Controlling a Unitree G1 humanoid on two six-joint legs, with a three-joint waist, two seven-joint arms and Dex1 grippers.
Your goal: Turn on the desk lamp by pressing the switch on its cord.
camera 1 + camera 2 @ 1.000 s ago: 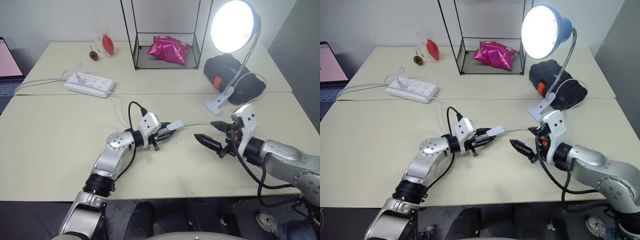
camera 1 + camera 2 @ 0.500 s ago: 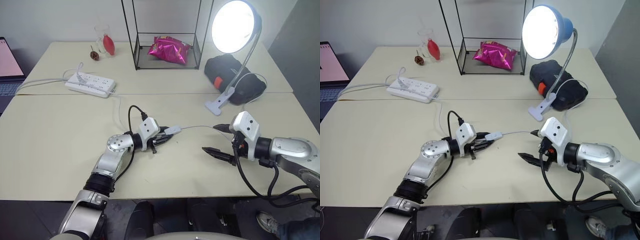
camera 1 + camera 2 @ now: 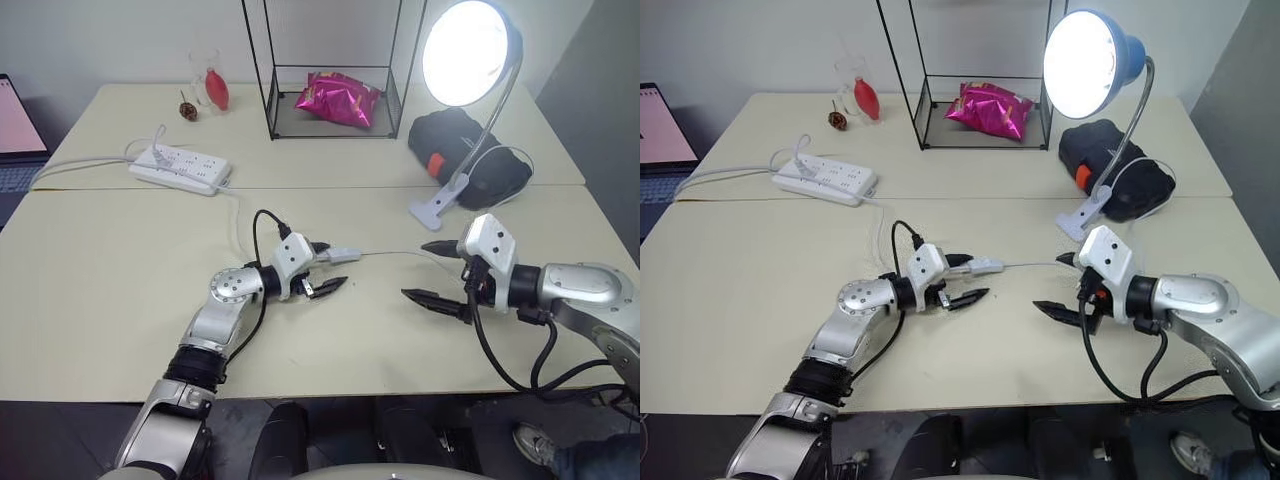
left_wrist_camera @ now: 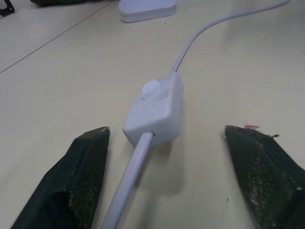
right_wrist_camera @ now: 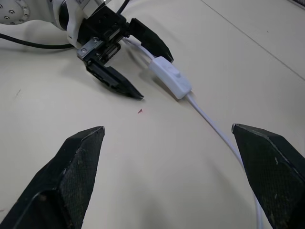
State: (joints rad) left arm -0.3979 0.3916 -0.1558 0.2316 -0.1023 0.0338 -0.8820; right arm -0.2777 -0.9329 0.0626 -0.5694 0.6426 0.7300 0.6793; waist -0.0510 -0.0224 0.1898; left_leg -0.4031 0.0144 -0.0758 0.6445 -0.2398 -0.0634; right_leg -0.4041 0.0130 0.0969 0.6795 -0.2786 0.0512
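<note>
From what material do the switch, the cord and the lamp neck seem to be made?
The switch: likely matte white moulded plastic, with rounded edges and no glare. The cord: probably white rubbery or vinyl sheathing, since it curves smoothly. The desk lamp neck: apparently polished silver metal, with bright highlights along its curve.

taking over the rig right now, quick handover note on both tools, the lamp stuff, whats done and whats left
Left tool: open, fingers either side of the switch, not gripping it.
Right tool: open, empty, just past the switch along the cord.
Switch lies flat on the table, on the cord running toward the desk lamp, which is clipped upright at the back right.
Done: lamp is lit.
Left: nothing but pulling both arms clear.
</note>
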